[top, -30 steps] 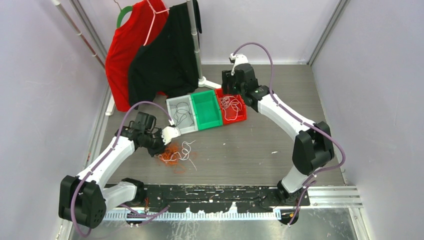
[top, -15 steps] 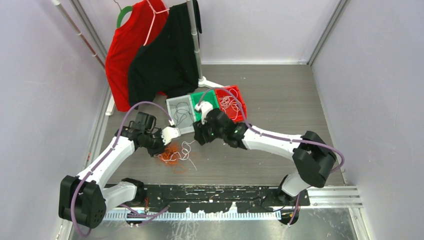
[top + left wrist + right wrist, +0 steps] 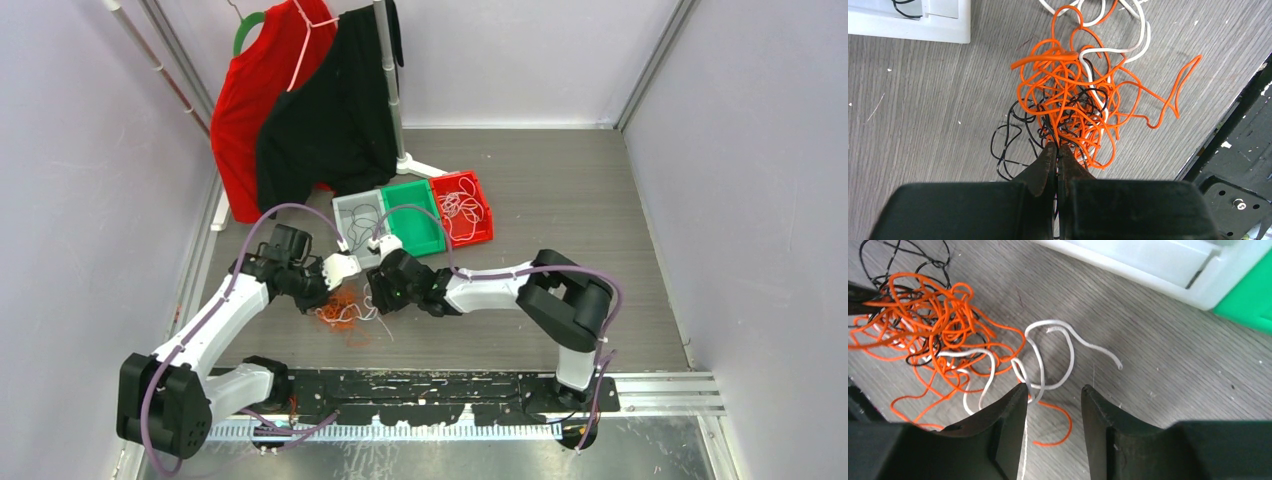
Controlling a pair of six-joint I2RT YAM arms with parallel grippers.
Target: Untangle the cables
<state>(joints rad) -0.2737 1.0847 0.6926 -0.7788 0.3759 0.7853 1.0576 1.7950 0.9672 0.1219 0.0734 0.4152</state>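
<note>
Left gripper (image 3: pixel 1057 150) has its two dark fingers pressed together at the near edge of the snarl of thin orange, white and black cables (image 3: pixel 1068 100). Black and orange strands run straight into the seam at its tips, so it is clamped on them. From those tips the snarl stretches away across the grey wood-grain tabletop (image 3: pixel 923 100), its long axis running outward from the gripper: black loops nearest and to the left, the dense orange knot ahead, white strands at the far end. One long orange loop pokes out to the right of the fingers, toward the black base rail (image 3: pixel 1238 165). The right gripper (image 3: pixel 1053 395) hangs low with its jaws apart and nothing between them. A white strand passes close by the finger on the left of its view; contact cannot be told. Ahead of it a white cable curls into a loop, its free end pointing right toward the white plastic tray (image 3: pixel 1148 265) and the green plastic tray (image 3: pixel 1248 305). Only the overhead view shows the two grippers facing each other across the snarl, and a red plastic tray (image 3: pixel 487 236) beyond them holding thin white wires; only the wrist views separate single strands.
</note>
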